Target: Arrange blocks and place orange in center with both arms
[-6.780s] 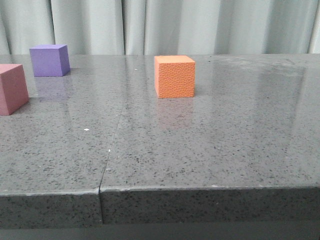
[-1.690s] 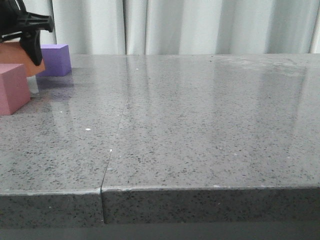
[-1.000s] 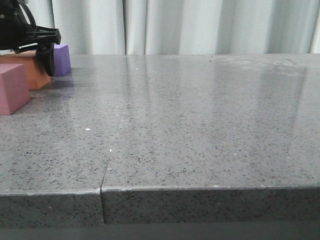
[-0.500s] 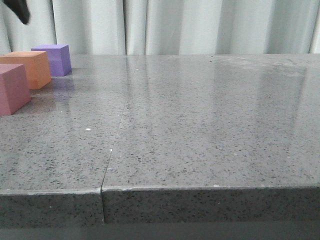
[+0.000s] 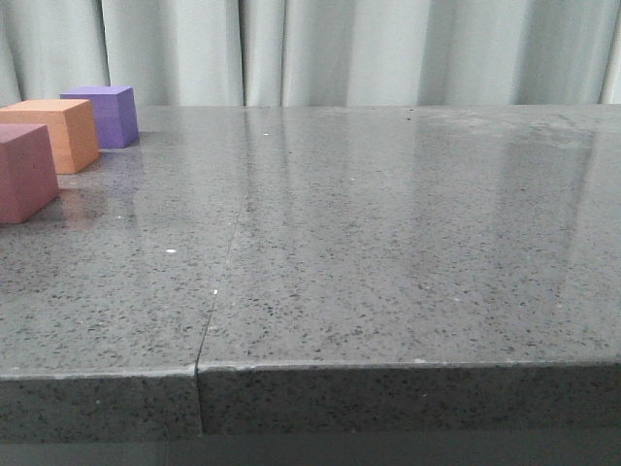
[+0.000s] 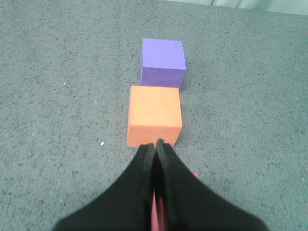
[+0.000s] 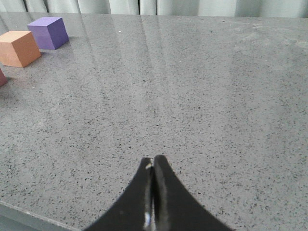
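Observation:
Three cubes stand in a row at the table's far left in the front view: the purple cube (image 5: pixel 100 116) at the back, the orange cube (image 5: pixel 50 134) in the middle, the pinkish-red cube (image 5: pixel 24 172) nearest. No gripper shows in the front view. In the left wrist view my left gripper (image 6: pixel 155 145) is shut and empty, raised above the row; the orange cube (image 6: pixel 154 115) and purple cube (image 6: pixel 163 61) lie beyond it, and the pinkish-red cube (image 6: pixel 155 211) shows only as slivers behind the fingers. My right gripper (image 7: pixel 153 160) is shut and empty over bare table, far from the cubes (image 7: pixel 19 48).
The grey speckled table (image 5: pixel 388 243) has a seam (image 5: pixel 221 277) running front to back left of centre and a front edge near the camera. A pale curtain (image 5: pixel 340 49) hangs behind the table.
The left gripper carried the orange cube from mid-table, set it between the purple and pinkish-red cubes, let go, and rose out of the front view. The cubes have not moved since.

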Available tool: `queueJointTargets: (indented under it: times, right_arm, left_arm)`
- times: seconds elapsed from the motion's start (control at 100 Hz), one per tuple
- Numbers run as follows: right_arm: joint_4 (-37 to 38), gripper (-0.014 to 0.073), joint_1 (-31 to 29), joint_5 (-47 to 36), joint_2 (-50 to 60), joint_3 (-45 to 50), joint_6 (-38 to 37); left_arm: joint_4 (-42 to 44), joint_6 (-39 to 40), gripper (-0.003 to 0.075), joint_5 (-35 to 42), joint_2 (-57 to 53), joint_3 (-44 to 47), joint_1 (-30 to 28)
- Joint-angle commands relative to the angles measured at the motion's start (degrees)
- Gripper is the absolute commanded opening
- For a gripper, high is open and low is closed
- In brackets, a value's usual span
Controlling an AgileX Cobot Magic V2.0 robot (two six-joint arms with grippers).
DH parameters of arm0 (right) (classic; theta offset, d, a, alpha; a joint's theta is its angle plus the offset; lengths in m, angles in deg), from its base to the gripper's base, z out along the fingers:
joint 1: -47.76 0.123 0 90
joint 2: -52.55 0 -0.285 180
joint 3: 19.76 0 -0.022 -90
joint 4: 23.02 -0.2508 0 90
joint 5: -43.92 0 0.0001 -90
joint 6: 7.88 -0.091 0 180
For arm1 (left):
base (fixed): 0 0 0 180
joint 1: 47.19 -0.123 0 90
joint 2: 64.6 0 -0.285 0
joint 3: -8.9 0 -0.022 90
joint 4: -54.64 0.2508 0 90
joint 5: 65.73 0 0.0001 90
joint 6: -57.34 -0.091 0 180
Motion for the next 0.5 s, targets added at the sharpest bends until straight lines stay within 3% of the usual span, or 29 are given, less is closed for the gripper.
queueJointTargets:
  times: [0.0, 0.29, 0.49]
  right_arm:
    - [0.3, -0.0069, -0.15, -4.81, -0.41, -1.46, 0.7]
    - [0.3, -0.0069, -0.15, -4.81, -0.41, -1.46, 0.7]
    - [0.3, -0.0069, -0.15, -4.81, -0.41, -1.46, 0.7]
  left_arm:
    - [0.16, 0.13, -0.002, 4.05, -4.05, 0.93, 0.38]
    - [-0.75, 0.13, -0.002, 4.93, -14.92, 9.89, 0.38]
    - [-0.99, 0.82, -0.002, 1.38, -24.34, 16.89, 0.26]
